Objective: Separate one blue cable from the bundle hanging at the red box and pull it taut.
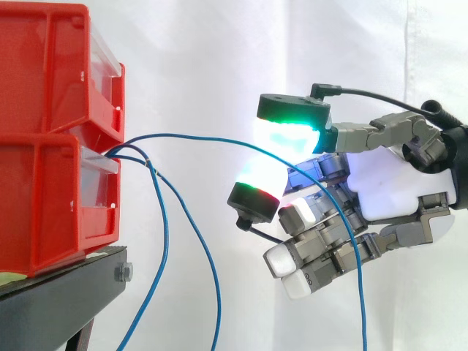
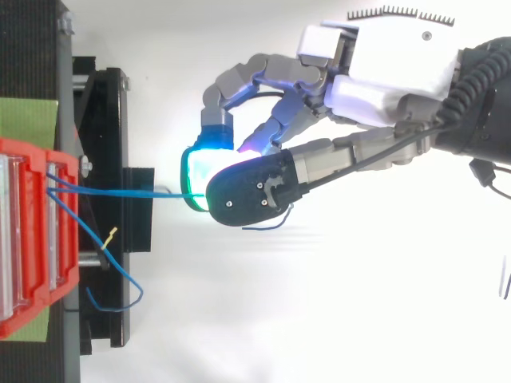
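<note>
Blue cable (image 1: pixel 197 135) ran from lower red bin (image 1: pixel 44 205) in shallow arc to hand (image 1: pixel 395 183), pinched between green-glowing fingertips (image 1: pixel 289 133); other blue cables (image 1: pixel 167 234) hung slack beside bin

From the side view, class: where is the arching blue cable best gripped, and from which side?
Pinch the arching blue cable on its free span, clear of the drooping strands, from the side away from the red bins, as the hand does.

Open air lies between the red bins (image 1: pixel 44 183) at left and the hand (image 1: pixel 395 183) at right. One blue cable (image 1: pixel 197 135) arches across that gap, and two loose cables (image 1: pixel 166 234) droop just right of the black stand (image 1: pixel 58 292).
</note>
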Robot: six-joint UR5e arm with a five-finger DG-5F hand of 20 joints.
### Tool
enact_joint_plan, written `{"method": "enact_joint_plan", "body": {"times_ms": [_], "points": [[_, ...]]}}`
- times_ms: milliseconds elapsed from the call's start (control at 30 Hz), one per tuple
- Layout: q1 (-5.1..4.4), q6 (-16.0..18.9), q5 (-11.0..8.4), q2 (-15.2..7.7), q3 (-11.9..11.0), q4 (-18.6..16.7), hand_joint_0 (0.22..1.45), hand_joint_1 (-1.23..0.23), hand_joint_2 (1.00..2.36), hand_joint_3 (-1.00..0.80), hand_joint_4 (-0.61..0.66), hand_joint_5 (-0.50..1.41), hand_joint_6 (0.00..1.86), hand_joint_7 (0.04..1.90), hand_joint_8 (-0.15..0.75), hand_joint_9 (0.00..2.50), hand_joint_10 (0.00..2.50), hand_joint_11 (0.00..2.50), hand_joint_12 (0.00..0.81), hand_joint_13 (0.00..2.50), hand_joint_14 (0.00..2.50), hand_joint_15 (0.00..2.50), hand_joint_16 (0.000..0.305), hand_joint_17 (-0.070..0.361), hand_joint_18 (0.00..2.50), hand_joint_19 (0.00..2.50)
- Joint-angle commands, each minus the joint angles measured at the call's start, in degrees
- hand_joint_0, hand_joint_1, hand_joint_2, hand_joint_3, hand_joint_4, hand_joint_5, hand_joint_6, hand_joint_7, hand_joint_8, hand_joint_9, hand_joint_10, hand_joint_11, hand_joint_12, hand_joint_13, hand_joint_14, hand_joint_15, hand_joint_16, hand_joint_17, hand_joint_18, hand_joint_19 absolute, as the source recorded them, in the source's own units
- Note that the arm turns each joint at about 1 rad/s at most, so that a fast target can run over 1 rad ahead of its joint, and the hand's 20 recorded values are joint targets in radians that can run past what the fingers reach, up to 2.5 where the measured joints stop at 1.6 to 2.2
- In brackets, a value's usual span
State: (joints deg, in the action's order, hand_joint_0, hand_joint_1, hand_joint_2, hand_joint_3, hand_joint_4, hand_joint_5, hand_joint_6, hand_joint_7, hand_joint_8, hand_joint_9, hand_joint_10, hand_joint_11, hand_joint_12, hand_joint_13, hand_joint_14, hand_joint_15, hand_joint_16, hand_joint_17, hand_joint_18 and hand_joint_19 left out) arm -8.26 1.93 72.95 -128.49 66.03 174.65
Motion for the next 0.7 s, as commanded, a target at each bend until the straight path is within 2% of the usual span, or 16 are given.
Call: {"method": "enact_joint_plan", "body": {"times_ms": [0,33,100,267,367,500,567,667], "points": [[0.00,-0.09,-0.09,-0.01,-0.02,0.08,0.66,-0.70,1.02,-0.24,-0.02,-0.21,0.93,1.09,0.309,1.07,0.02,0.85,0.321,0.83,0.02,0.41,0.041,0.092,0.64,0.45],[0.00,-0.09,-0.09,-0.01,-0.02,0.17,0.65,-0.69,1.02,-0.29,0.03,-0.21,0.93,1.05,0.311,1.08,0.02,0.84,0.322,0.83,0.02,0.41,0.041,0.092,0.64,0.45],[-0.09,-0.09,-0.27,-0.01,0.07,0.43,0.57,-0.62,1.00,-0.48,0.11,-0.20,0.91,1.00,0.315,1.08,0.02,0.85,0.331,0.82,0.02,0.42,0.043,0.096,0.63,0.45],[-0.09,-0.09,-0.35,-0.01,0.07,0.52,0.52,-0.57,1.00,-0.50,0.14,-0.20,0.90,0.99,0.334,1.09,0.02,0.83,0.348,0.83,0.01,0.41,0.046,0.104,0.65,0.44],[-0.09,-0.09,-0.35,-0.01,-0.02,0.52,0.50,-0.63,1.00,-0.50,0.15,-0.20,0.90,1.00,0.338,1.09,0.02,0.84,0.355,0.83,0.01,0.40,0.047,0.107,0.65,0.44],[-0.18,-0.09,-0.44,-0.01,0.07,0.52,0.56,-0.79,1.00,-0.50,0.13,-0.20,0.89,1.05,0.323,1.07,0.02,0.85,0.337,0.82,0.02,0.41,0.044,0.099,0.63,0.44],[-0.18,-0.09,-0.44,-0.01,0.07,0.52,0.60,-0.81,1.00,-0.50,0.12,-0.20,0.89,1.07,0.318,1.06,0.02,0.84,0.331,0.82,0.02,0.41,0.042,0.096,0.63,0.45],[-0.18,-0.09,-0.44,-0.01,0.07,0.52,0.66,-0.76,1.00,-0.46,0.09,-0.20,0.90,1.09,0.317,1.10,0.02,0.87,0.325,0.82,0.02,0.40,0.041,0.093,0.64,0.45]]}}
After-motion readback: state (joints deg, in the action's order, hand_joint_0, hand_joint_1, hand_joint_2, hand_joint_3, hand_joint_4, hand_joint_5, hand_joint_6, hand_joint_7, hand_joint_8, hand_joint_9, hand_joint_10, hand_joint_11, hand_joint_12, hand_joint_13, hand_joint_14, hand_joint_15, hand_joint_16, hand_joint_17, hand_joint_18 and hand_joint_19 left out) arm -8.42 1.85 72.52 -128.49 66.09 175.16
